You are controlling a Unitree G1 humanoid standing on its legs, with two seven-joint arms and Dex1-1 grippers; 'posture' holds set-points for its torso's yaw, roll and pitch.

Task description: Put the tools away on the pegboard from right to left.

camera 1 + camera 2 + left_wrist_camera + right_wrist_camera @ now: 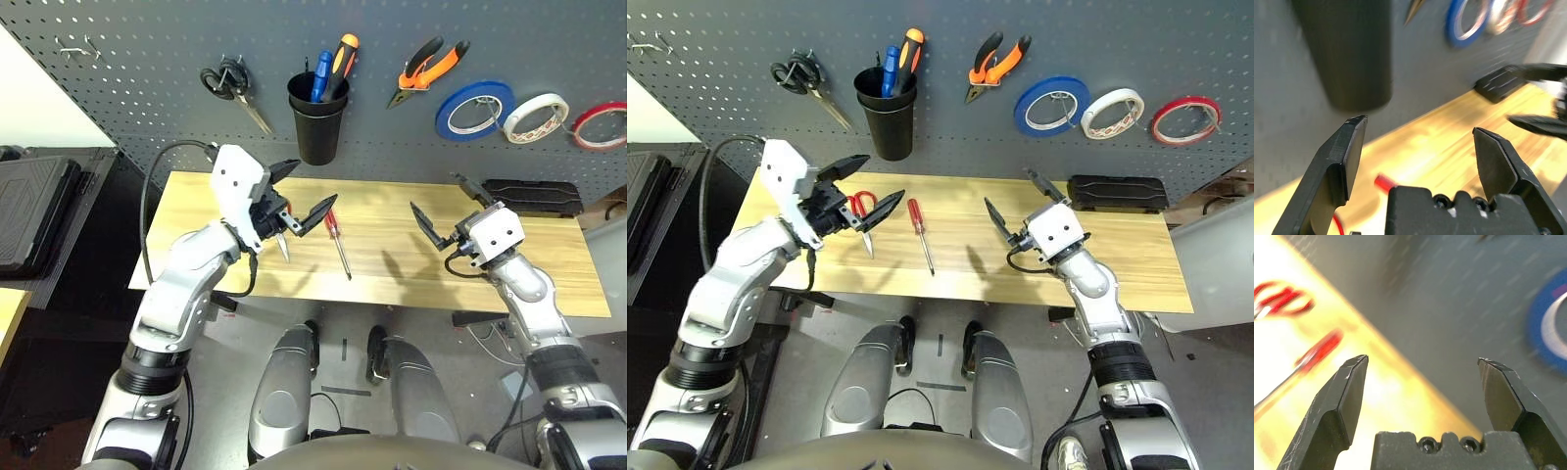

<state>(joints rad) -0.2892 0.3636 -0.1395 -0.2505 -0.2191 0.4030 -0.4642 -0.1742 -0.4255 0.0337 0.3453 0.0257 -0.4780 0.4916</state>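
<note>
Left gripper [865,186] high over the worktop [1117,264], jaws spread wide and empty, above the red-handled scissors [862,209], likely lining up a pick. Right gripper [1011,204] near the worktop's middle, jaws wide, empty. Red-handled screwdriver [919,227] flat between them. Beyond, on the pegboard [725,39]: orange-and-black pliers [994,63] and red tape ring [1183,119] hung already, rightmost jobs apparently done.
</note>
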